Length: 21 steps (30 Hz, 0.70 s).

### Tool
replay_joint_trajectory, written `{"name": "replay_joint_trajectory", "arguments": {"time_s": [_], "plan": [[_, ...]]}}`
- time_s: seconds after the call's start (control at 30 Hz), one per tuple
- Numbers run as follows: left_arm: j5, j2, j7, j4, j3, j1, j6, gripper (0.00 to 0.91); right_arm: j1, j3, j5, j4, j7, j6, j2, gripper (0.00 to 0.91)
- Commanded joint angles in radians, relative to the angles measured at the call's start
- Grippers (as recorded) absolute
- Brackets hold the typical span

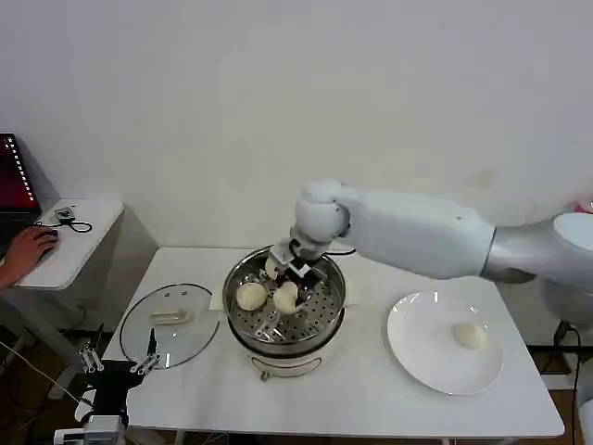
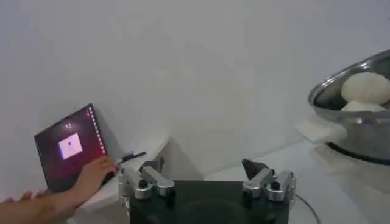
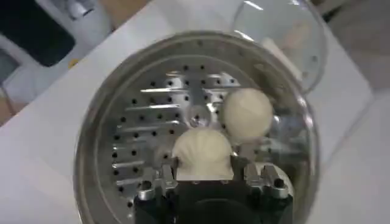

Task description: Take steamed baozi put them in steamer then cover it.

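Inside steamer point(image 1: 329, 311), right gripper point(image 3: 204, 176) grips one of three baozi point(image 1: 251, 297).

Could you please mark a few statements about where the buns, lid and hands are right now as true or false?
1. One bun lies on the plate. True.
2. The lid covers the steamer. False: it lies on the table, left of the steamer.
3. The right hand is over the steamer, shut on a bun. True.
4. The left hand holds a bun. False: it is open and empty at the table's near left edge.
5. The steamer has no buns resting in it. False: at least one bun rests on its tray.
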Motion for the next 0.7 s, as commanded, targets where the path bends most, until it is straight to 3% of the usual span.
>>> {"name": "replay_joint_trajectory", "arguments": {"time_s": [0.03,0.47,0.5,0.53,0.57,0.7], "plan": [[0.001,0.0,0.0,0.004,0.001,-0.002,-0.001,0.907,-0.034,-0.038,-0.036,-0.01,-0.035,0.049,0.065,0.605],[0.001,0.0,-0.002,0.01,0.0,0.001,-0.006,0.907,-0.021,-0.039,-0.028,0.012,-0.073,0.056,0.058,0.605],[0.001,0.0,-0.001,0.009,0.0,0.001,-0.006,0.907,-0.02,-0.039,-0.027,0.015,-0.075,0.056,0.057,0.766],[0.002,-0.001,-0.001,0.008,0.0,0.001,-0.006,0.907,-0.02,-0.038,-0.022,0.017,-0.068,0.058,0.055,0.806],[0.002,-0.001,-0.001,0.007,0.001,0.001,-0.006,0.907,-0.02,-0.036,-0.02,0.017,-0.066,0.057,0.054,0.907],[0.005,-0.002,-0.001,0.007,0.005,-0.001,-0.005,0.907,-0.015,-0.025,0.001,0.022,-0.028,0.057,0.039,0.907]]}}
